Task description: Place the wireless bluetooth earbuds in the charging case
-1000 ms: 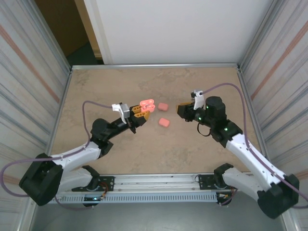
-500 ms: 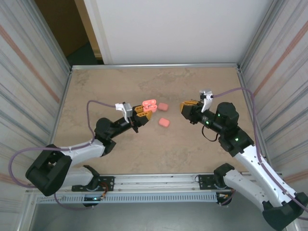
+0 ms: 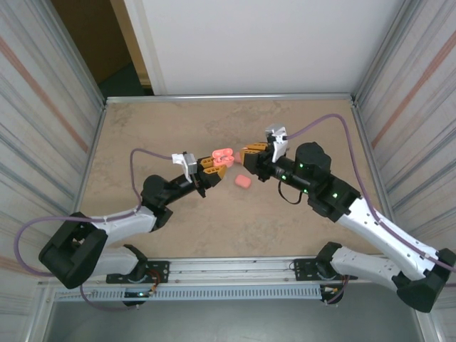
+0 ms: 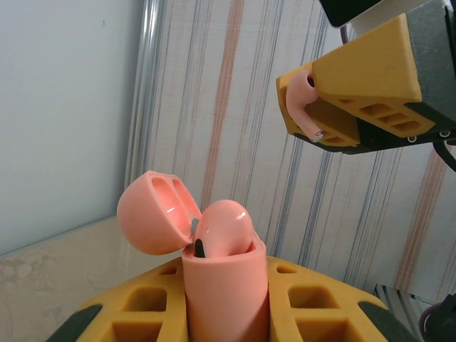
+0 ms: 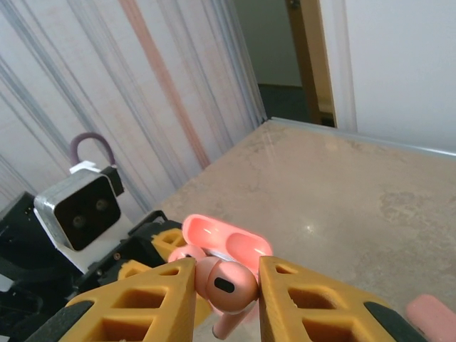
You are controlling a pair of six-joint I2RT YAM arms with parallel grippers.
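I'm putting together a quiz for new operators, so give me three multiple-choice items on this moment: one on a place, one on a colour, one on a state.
1. Where is the charging case that has its lid up?
A) flat on the table
B) held in the left gripper
C) on the floor beyond the table

2. What colour is the earbud held in the right gripper?
A) white
B) black
C) pink

3. How is the lid of the held case?
A) swung open
B) snapped shut
C) taken off and lying apart

Answers: 1 B, as the left wrist view shows the case upright between that gripper's yellow fingers. 2 C, as the stemmed piece pinched there is salmon pink. 3 A, as the lid tilts back on its hinge, showing its hollow inside.
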